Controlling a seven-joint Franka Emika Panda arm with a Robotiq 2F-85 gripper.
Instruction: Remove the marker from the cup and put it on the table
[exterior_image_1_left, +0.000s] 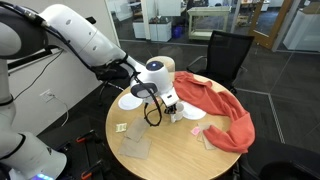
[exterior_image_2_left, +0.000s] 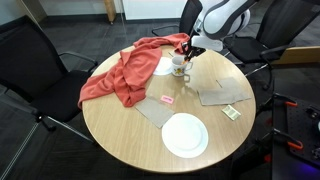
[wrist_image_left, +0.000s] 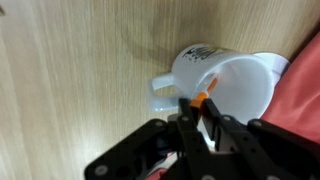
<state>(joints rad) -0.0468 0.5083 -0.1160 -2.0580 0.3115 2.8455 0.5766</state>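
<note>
The whitish cup (wrist_image_left: 228, 72) with a handle stands on the wooden table (wrist_image_left: 70, 70) next to the red cloth. The orange marker (wrist_image_left: 206, 93) leans inside the cup, its top end sticking up at the rim. My gripper (wrist_image_left: 200, 106) is right over the cup's near rim, and its two black fingers are closed on the marker's top end. In both exterior views the gripper (exterior_image_2_left: 188, 52) (exterior_image_1_left: 169, 100) hangs straight above the cup (exterior_image_2_left: 179, 68). The marker is too small to make out there.
A red cloth (exterior_image_2_left: 125, 72) covers the table beside the cup. Two white plates (exterior_image_2_left: 185, 136), three grey mats (exterior_image_2_left: 222, 95) (exterior_image_2_left: 155, 109), a small pink item (exterior_image_2_left: 167, 99) and a bit of paper (exterior_image_2_left: 231, 112) lie on the table (exterior_image_2_left: 115, 130). Black chairs stand around it.
</note>
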